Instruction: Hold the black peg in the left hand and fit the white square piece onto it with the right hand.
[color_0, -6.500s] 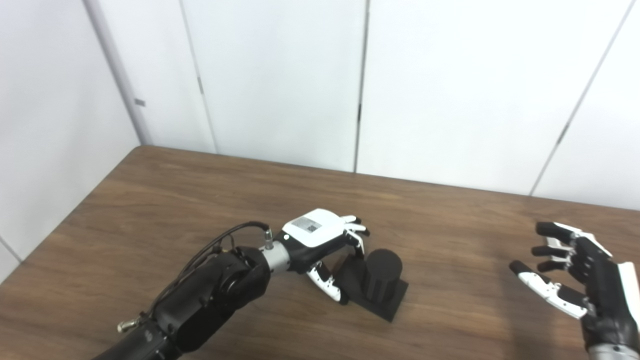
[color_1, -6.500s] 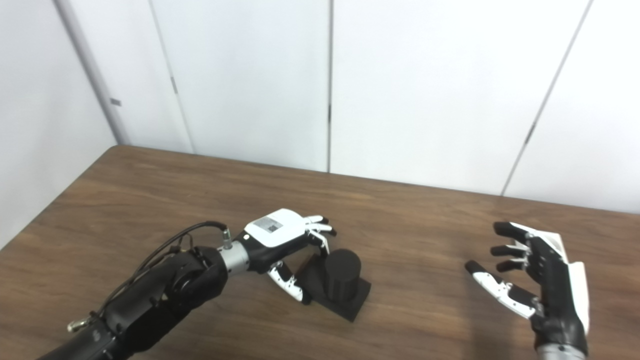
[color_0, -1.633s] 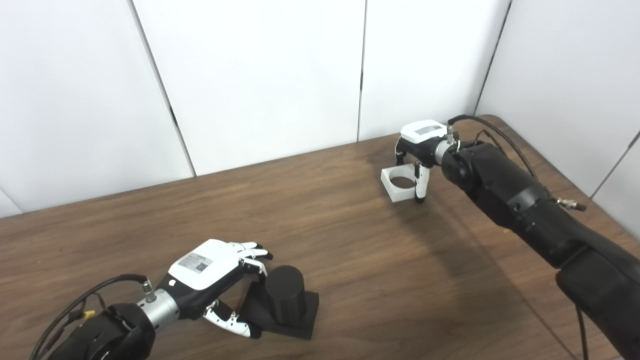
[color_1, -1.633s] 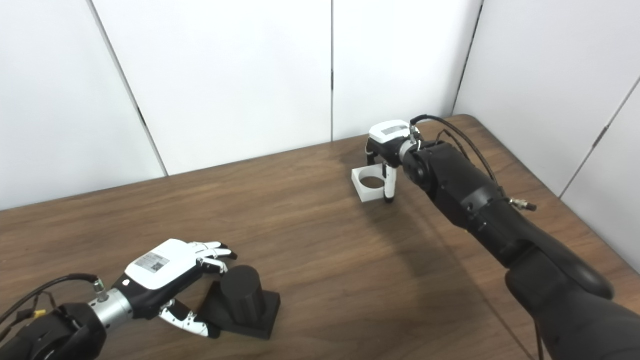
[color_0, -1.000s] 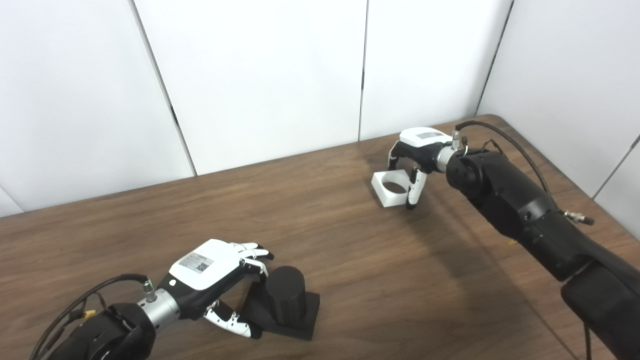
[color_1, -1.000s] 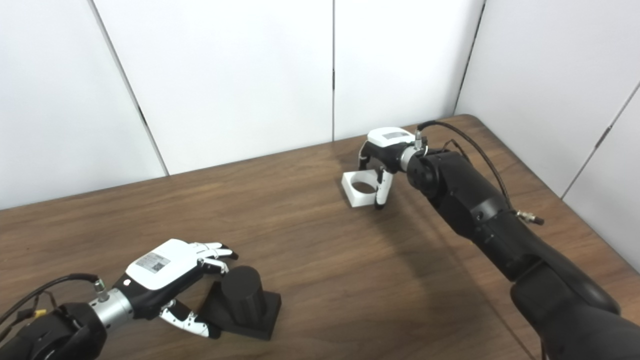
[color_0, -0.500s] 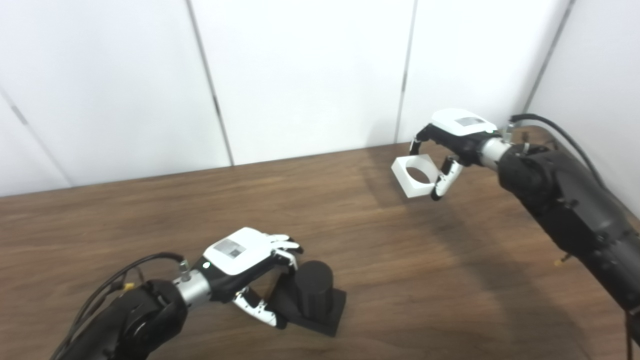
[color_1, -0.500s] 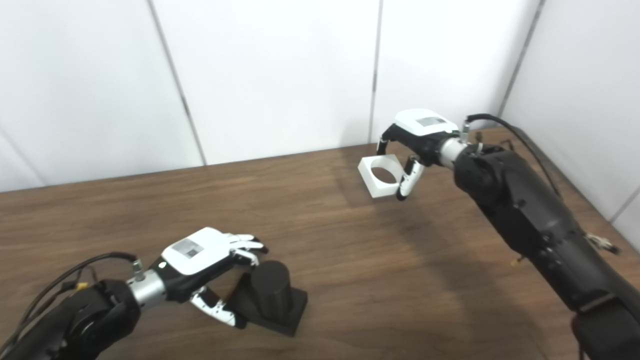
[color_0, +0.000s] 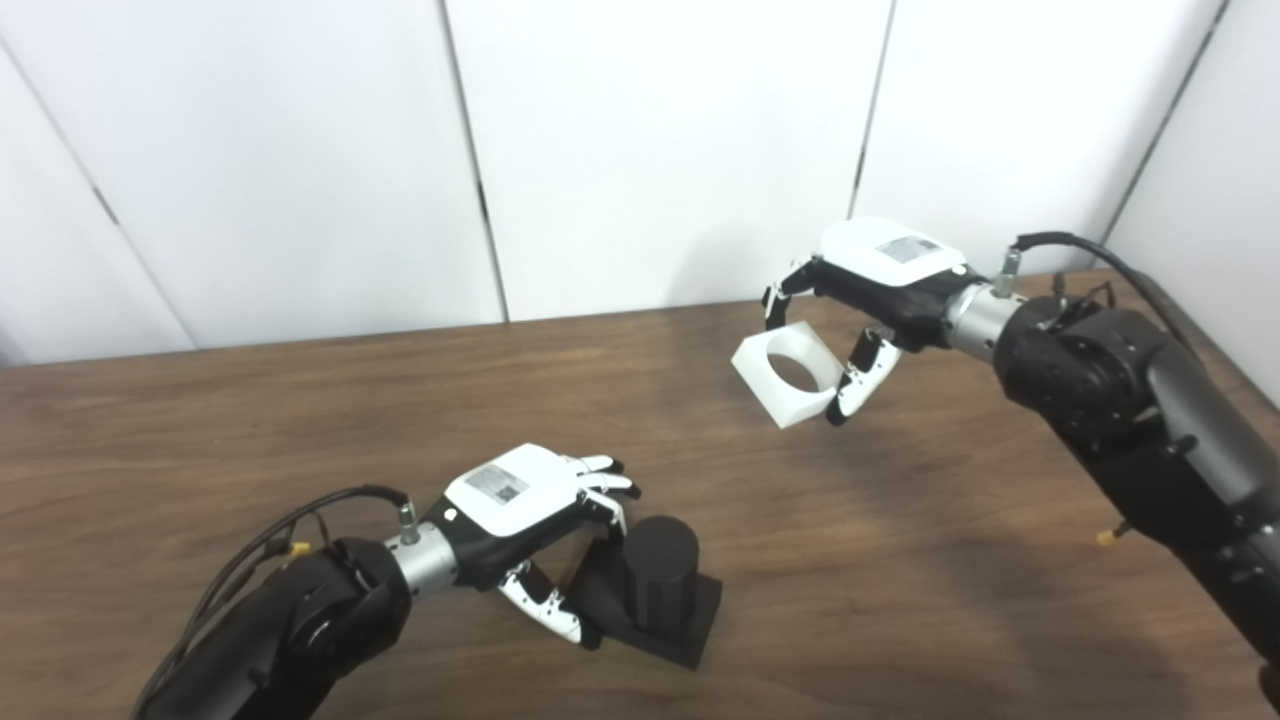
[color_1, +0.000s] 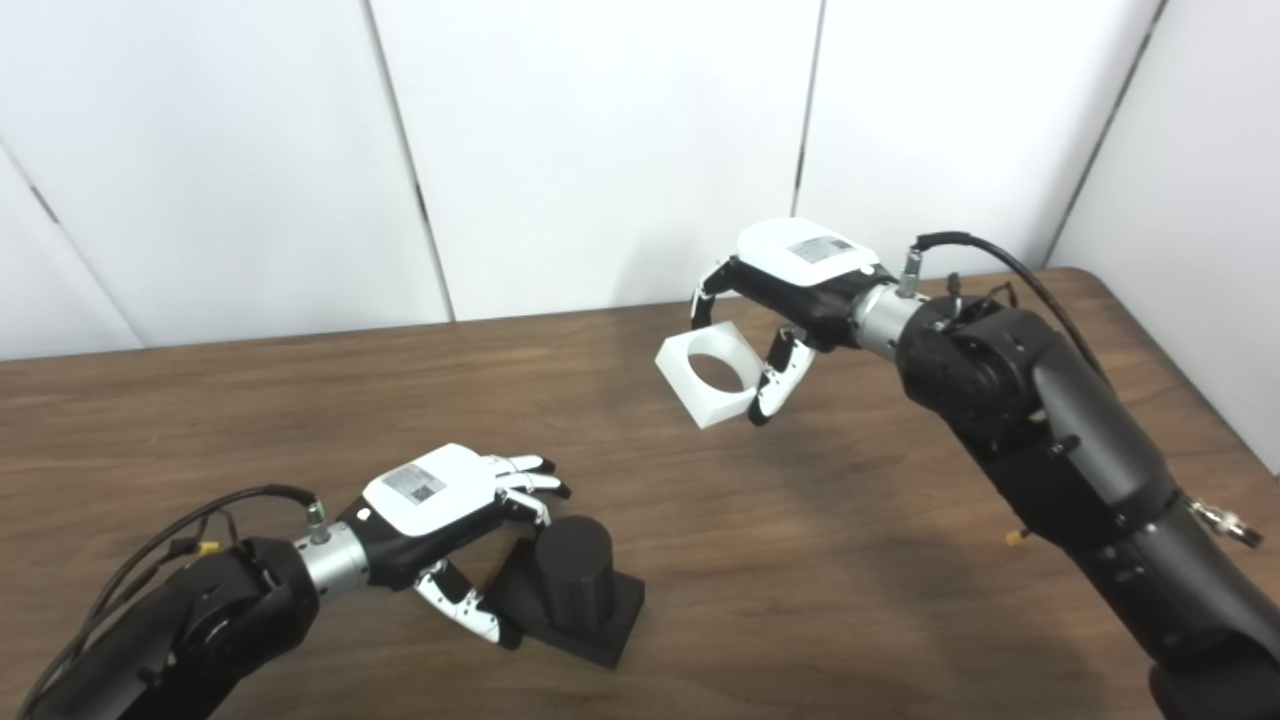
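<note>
Right hand (color_0: 880, 290) pinches the white square piece (color_0: 787, 375), looks light and rigid; left hand (color_0: 530, 520) braces the peg (color_0: 660, 570) base at 9 o'clock.

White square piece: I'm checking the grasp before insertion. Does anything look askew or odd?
The white square piece hangs tilted in the right hand, its hole not facing down. The black peg stands upright beside the left hand.

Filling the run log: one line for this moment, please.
left hand: steadying black peg base on table | right hand: shut on white square piece, airborne | fit: not yet
</note>
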